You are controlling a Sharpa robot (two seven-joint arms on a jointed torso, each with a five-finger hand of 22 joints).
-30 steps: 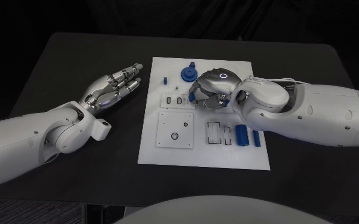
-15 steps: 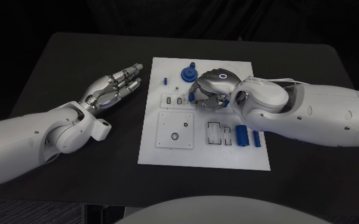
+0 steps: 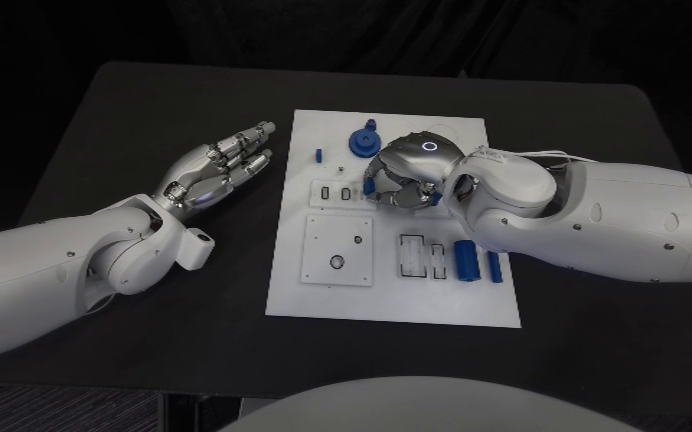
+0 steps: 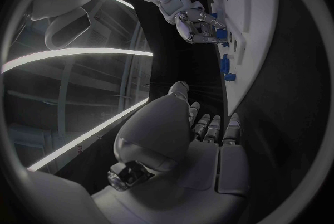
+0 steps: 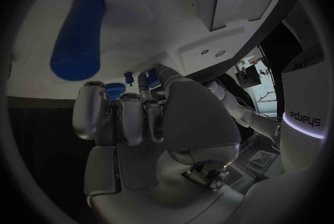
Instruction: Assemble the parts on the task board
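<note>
The right hand (image 3: 408,170) hangs over the middle of the board (image 3: 392,297), its fingers (image 5: 132,118) curled down around a small blue part (image 3: 371,186) at the board's central slots. It seems to pinch that part, though the hand's own back hides the contact from above, so the grip is a judgement. The left hand (image 3: 216,167) hovers above the surface (image 3: 159,102) just left of the board, fingers spread and holding nothing.

The step in hand looks like seating this part in its slot. To do it well, the hand should keep the part upright and square to the slot, then press straight down without twisting. The round blue piece (image 3: 362,142) stands just beyond the fingers, so they should stay clear of it. Near right, a blue cylinder (image 3: 464,260) and a thin bar (image 3: 493,267) wait on the board.
</note>
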